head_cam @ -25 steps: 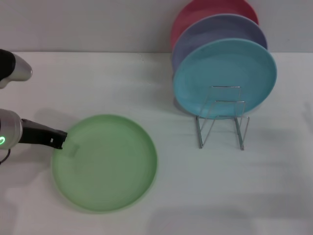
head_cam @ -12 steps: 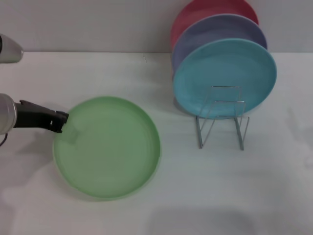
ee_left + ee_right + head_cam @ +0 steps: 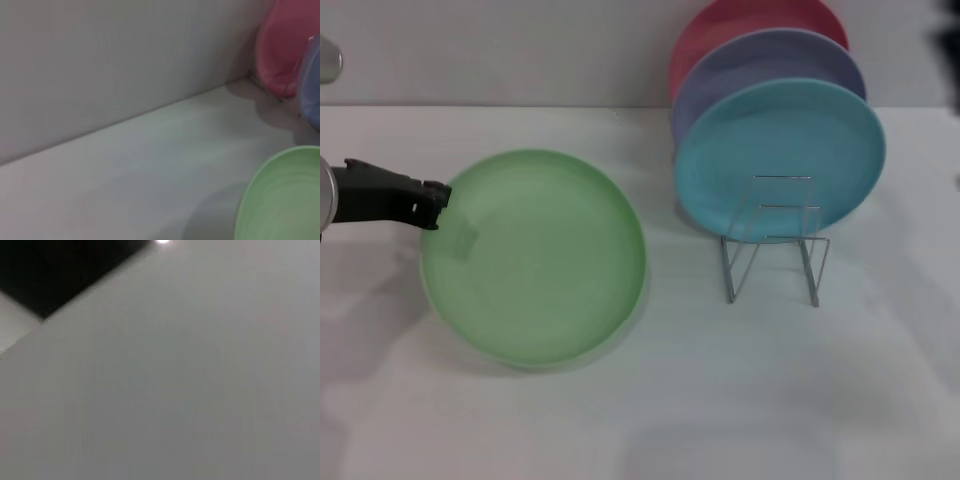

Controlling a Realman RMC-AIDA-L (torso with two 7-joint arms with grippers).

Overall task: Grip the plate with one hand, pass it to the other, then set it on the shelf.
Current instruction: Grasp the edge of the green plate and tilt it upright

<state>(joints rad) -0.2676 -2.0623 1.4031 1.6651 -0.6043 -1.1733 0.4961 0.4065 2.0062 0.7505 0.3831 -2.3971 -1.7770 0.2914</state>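
The light green plate [image 3: 535,255] is held off the white table, left of centre in the head view. My left gripper [image 3: 442,205] is shut on the plate's left rim, with the black fingers reaching in from the left edge. The plate's rim also shows in the left wrist view [image 3: 280,200]. The silver wire shelf [image 3: 775,240] stands at the right, with its front slots free. My right gripper is out of view; only a dark blur shows at the head view's upper right edge.
A turquoise plate [image 3: 780,160], a lavender plate [image 3: 770,65] and a red plate [image 3: 740,20] stand upright in the back of the shelf. The grey wall runs along the table's far side.
My left gripper has lifted the green plate up off the table and it now sits higher and looks larger in the head view. The shelf and its plates have not moved.
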